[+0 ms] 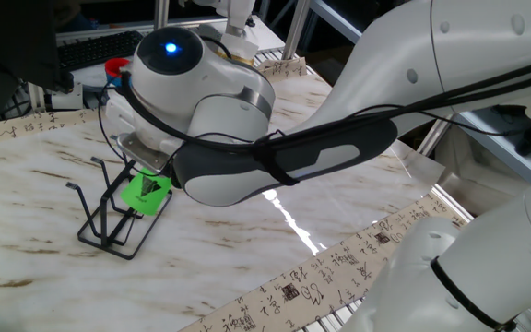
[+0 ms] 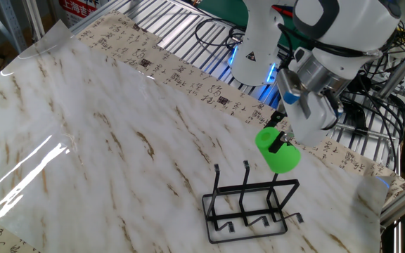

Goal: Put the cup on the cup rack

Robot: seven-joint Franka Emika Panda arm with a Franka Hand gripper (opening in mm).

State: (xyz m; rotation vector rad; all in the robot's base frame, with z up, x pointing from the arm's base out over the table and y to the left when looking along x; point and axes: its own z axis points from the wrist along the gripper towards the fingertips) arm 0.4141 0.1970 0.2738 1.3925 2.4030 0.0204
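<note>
Marble table (image 2: 104, 140); end effector (image 2: 278, 137) gripping cup (image 2: 278, 152)

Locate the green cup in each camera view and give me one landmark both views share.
One fixed view: the green cup sits left of centre, partly hidden under the arm, over the rack's right end.
The other fixed view: the cup is right of centre, held in the gripper, above the rack.
Shared landmark: the black wire cup rack.

A marble-patterned table (image 2: 104, 140) bears the black wire cup rack (image 2: 252, 204) near one edge.
</note>
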